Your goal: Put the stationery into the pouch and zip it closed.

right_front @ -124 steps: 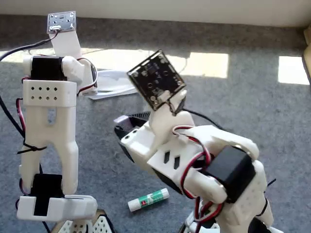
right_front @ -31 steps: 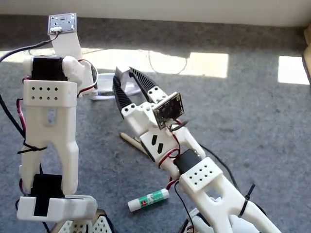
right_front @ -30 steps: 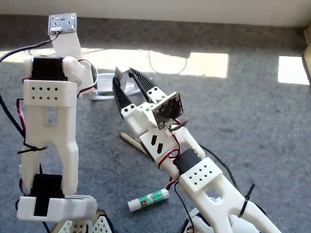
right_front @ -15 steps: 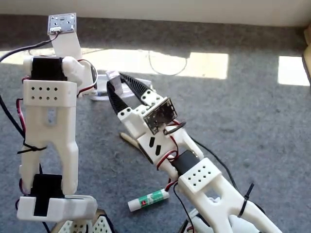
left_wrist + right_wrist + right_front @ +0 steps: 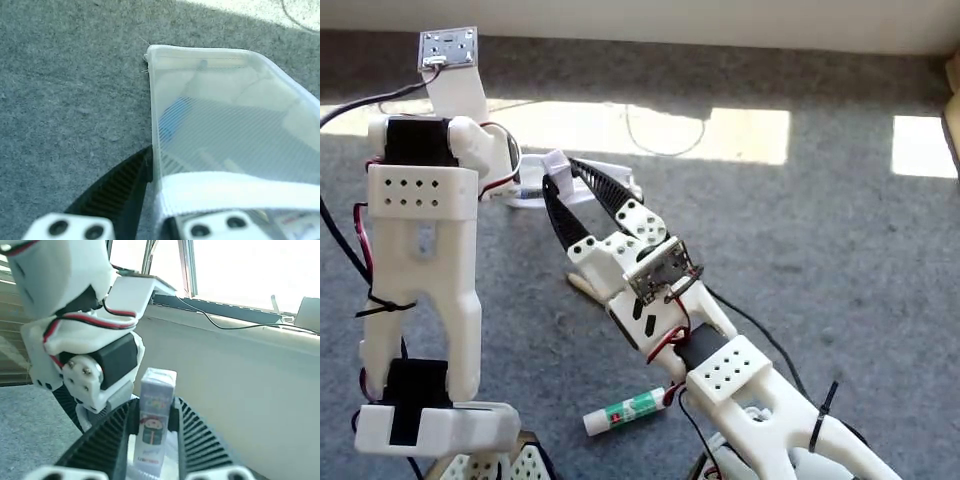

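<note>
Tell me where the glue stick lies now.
In the high view the glue stick lies on the grey carpet between the two arms, close beside the right arm.

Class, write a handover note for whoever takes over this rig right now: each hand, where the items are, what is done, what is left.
The left hand is shut on the pouch, at its edge.
The right hand is shut on a small box, up by the pouch.
The glue stick lies on the carpet; a flat wooden piece lies partly under the right arm.
Done: a blue item shows inside the pouch.
Left: box, glue stick and wooden piece in, then zip.
</note>
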